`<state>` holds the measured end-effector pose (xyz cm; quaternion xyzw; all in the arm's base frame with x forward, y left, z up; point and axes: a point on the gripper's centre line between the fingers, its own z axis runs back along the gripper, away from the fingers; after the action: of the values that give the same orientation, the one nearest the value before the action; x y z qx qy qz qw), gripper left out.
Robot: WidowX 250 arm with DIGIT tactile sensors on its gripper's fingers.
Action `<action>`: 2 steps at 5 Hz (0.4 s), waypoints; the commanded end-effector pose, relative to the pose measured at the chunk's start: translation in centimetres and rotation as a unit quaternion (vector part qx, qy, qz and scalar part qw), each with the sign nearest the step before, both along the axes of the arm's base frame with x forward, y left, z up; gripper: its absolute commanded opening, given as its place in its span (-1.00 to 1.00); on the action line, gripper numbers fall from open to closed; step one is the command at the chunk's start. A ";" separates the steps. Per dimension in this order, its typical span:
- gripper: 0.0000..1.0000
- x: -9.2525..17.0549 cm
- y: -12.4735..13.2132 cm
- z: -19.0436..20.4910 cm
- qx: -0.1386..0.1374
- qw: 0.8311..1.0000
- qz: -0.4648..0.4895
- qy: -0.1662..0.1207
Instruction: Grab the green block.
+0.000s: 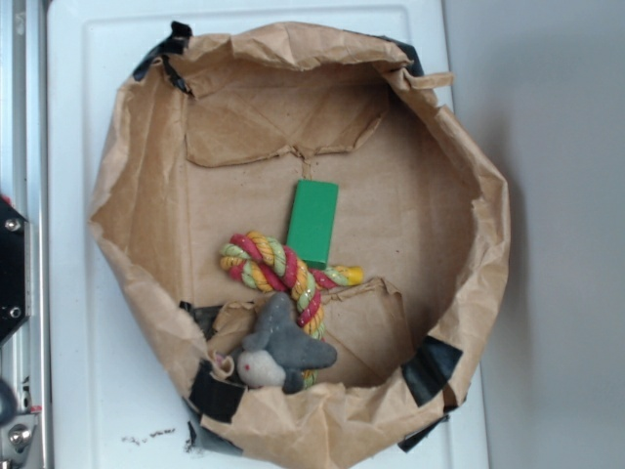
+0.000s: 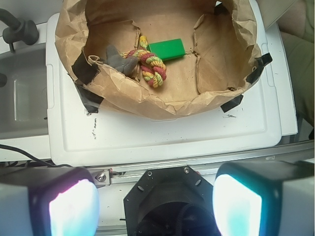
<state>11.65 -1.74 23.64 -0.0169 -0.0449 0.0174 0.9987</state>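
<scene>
The gripper (image 2: pixel 155 201) hangs well back from the paper bag (image 1: pixel 146 176), its two pale, glowing fingers (image 2: pixel 74 209) standing wide apart with nothing between them, over the metal rail at the near edge of the white surface (image 2: pixel 162 135). Ahead of it lies a bare strip of that smooth white plastic, then the bag's crumpled near wall, which rises as a barrier between the gripper and everything inside.

The bag is brown kraft paper, creased and rolled down into a rough open bowl, held at several spots on its rim by black tape (image 2: pixel 84 69). Its mouth is wide and open from above; the walls slope inward to a flat floor of folded paper flaps.

The green block (image 1: pixel 312 223) lies flat on that floor, far ahead of the gripper and just right of its centre line in the wrist view. It is a smooth, plain, bright green rectangle with sharp edges. Its far long side and its right end face bare paper floor. Its left end touches the rope toy (image 1: pixel 278 269), a braided knot of red, yellow and green cord. A grey plush toy (image 1: pixel 283 350), soft and fuzzy, lies against the rope on the side away from the block, close to the taped wall.
</scene>
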 end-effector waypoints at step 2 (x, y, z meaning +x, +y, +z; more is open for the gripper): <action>1.00 3.9 -2.4 0.2 0.002 0.998 0.060 -0.020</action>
<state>15.46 -4.03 22.62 -0.0077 -0.0429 0.0828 0.9956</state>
